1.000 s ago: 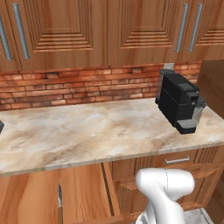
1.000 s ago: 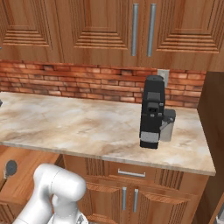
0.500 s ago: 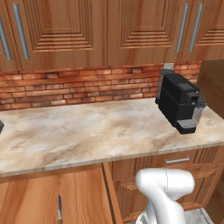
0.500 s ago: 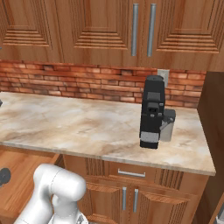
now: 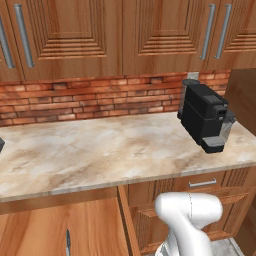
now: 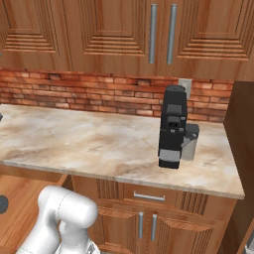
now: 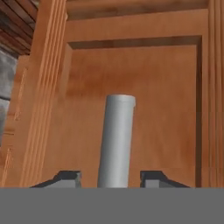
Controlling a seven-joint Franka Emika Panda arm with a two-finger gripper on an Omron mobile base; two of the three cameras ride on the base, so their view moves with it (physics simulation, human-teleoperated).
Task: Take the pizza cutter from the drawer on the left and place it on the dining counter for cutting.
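**Operator:** What is the room like, from the left across?

**Observer:** On your left base view, brown wooden upper cabinets [image 5: 75, 35] run along the top, with stepped panels and long upright silver handles. Below them you have a red brick backsplash [image 5: 90, 97], rough and matt. In front of it lies the countertop [image 5: 100, 150], a smooth beige marble slab with brown veins. Far right on it stands a boxy black coffee machine [image 5: 202, 120], close to the bricks.

**Operator:** And under the countertop?

**Observer:** At the lower left, you see the drawer [image 5: 30, 230] standing out from under the marble edge, with plain lighter wood inside. The pizza cutter [image 5: 67, 243] lies in it, a thin grey sliver from this side. On your right base view it is a dark round shape [image 6: 2, 204] cut by the left edge, so you cannot make out its handle. To the right, a closed small drawer [image 5: 202, 183] carries a short level silver bar, and the white arm [image 5: 190, 215] rises glossy and rounded in front of it.

**Operator:** How does the gripper stand?

**Observer:** In your hand view, the gripper [image 7: 110, 177] has its jaws apart. A smooth round silver bar handle [image 7: 116, 131] runs up between the two dark tips with a gap on each side, so nothing is clamped. Behind the bar you have a warm brown wooden front [image 7: 162, 109] with a recessed panel and ribbed moulding at its left.
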